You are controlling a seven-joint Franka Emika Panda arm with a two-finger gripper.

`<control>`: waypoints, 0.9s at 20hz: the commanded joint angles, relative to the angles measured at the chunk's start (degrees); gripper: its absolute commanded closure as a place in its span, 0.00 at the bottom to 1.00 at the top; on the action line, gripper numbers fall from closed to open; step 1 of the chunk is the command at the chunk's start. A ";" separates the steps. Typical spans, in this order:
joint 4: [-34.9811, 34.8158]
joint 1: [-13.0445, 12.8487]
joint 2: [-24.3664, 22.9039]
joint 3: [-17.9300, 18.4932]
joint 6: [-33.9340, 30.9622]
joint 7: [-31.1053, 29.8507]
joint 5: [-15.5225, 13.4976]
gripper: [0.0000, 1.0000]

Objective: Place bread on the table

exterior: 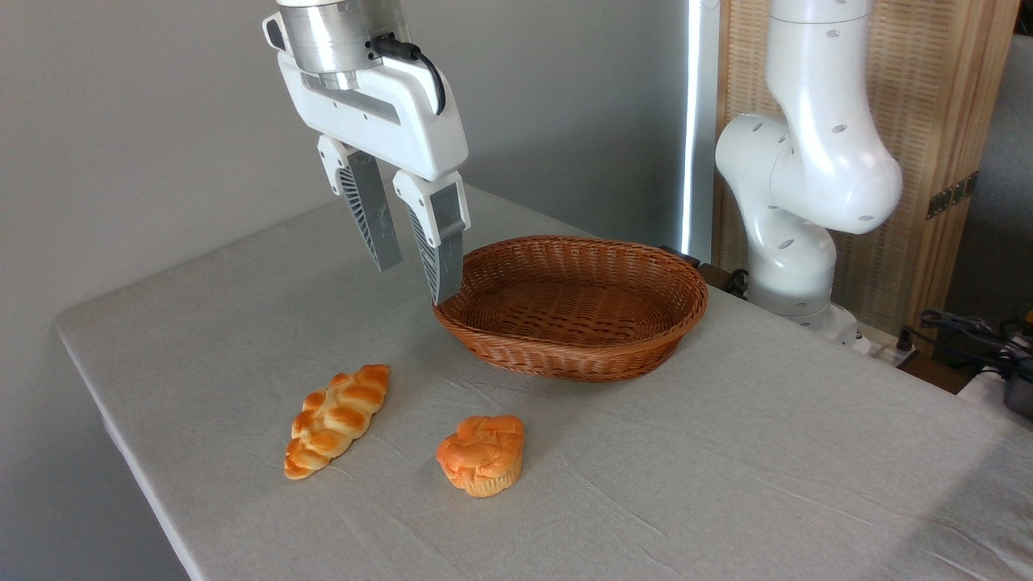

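The bread [482, 454], a small knotted golden-orange bun with a paler base, rests on the table [726, 468], which is covered in wrinkled light grey cloth. It lies in front of the basket, toward the near side. My gripper [416, 278] hangs open well above and behind the bun, to the left of the basket's rim. Nothing is between its fingers.
A brown oval wicker basket [575, 305] stands empty mid-table. A long braided loaf [337, 418] lies left of the bun. The arm's white base [795, 242] rises at the back right, with cables [968, 331] beside it. The table's left edge is near the loaf.
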 commanded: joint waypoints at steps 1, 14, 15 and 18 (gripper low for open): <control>1.16 2.11 0.25 -1.33 -1.48 1.60 -0.31 0.00; 1.34 4.12 0.34 -2.65 -0.34 1.60 -0.22 0.00; 1.34 4.22 0.34 -2.74 -0.34 1.60 -0.22 0.00; 1.34 4.74 0.34 -3.52 -0.34 1.60 -0.22 0.00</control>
